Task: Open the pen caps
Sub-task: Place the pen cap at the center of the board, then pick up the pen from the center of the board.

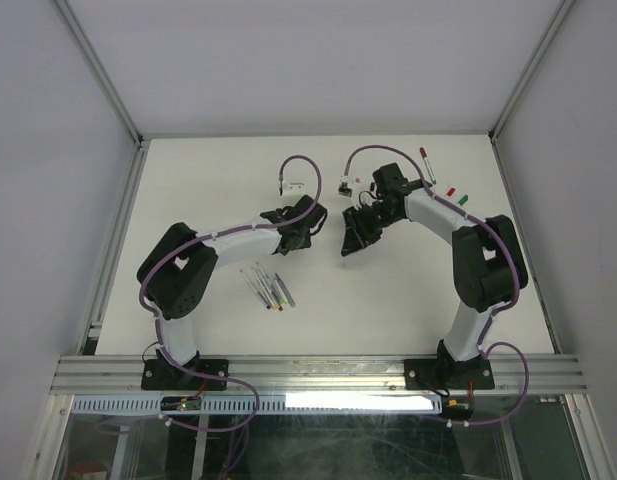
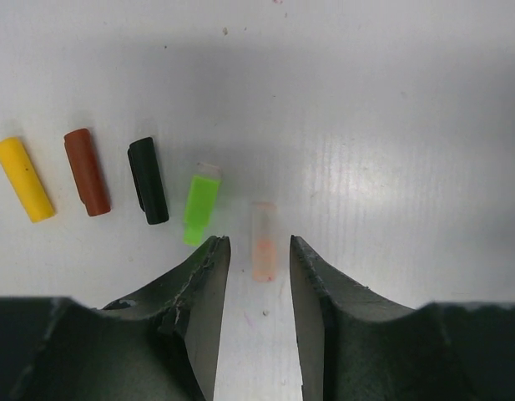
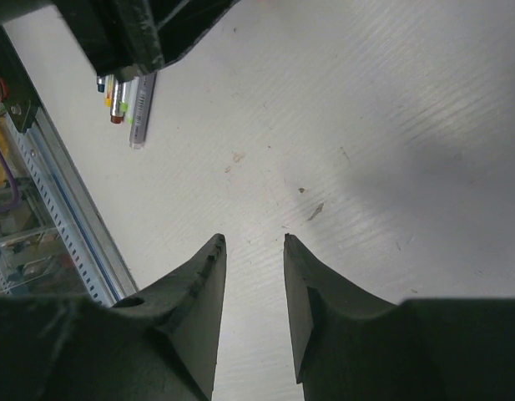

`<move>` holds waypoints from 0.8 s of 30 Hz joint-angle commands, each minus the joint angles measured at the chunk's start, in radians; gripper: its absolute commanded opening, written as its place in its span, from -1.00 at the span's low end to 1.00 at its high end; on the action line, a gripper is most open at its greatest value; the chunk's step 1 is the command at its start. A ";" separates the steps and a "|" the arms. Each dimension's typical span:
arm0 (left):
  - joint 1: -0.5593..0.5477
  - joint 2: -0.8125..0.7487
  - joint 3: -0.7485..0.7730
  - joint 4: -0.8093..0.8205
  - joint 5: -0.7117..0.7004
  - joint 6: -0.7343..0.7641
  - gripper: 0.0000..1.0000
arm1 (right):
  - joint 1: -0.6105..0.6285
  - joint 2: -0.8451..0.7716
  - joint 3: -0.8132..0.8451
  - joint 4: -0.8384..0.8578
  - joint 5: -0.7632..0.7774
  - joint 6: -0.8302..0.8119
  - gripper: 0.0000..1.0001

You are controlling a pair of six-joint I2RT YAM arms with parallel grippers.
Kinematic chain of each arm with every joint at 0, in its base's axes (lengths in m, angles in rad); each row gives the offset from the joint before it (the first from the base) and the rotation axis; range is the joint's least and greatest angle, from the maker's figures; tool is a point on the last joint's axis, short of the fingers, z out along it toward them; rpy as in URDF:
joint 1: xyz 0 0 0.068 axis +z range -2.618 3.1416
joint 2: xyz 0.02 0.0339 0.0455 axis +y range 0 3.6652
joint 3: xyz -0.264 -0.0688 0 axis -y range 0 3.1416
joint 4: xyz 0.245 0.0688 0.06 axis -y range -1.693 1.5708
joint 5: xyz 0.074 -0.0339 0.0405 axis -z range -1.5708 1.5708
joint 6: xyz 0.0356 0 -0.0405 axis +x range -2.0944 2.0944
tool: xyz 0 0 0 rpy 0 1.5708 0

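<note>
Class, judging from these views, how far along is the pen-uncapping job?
Done: five caps lie loose in a row: yellow, brown, black, green, pale pink. The pens lie bundled apart. In hand: nothing; the left end effector and right end effector are both open. Left: possibly the far pen; too small to tell.

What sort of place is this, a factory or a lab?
Most likely a robot lab's test cell: left arm and right arm bolted to an aluminium rail, a white table boxed in by plain wall panels, pen caps laid out in a row.
</note>
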 commanded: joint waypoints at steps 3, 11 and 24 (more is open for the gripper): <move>0.007 -0.182 -0.019 0.027 0.060 0.018 -0.25 | -0.026 -0.095 0.008 0.034 0.009 -0.013 -0.28; 0.007 -0.405 -0.247 0.204 0.115 0.037 -0.13 | -0.079 -0.266 -0.043 0.159 0.142 0.005 -0.27; 0.016 -0.776 -0.682 0.573 0.099 0.155 0.98 | -0.080 -0.168 0.130 0.197 0.201 -0.017 0.63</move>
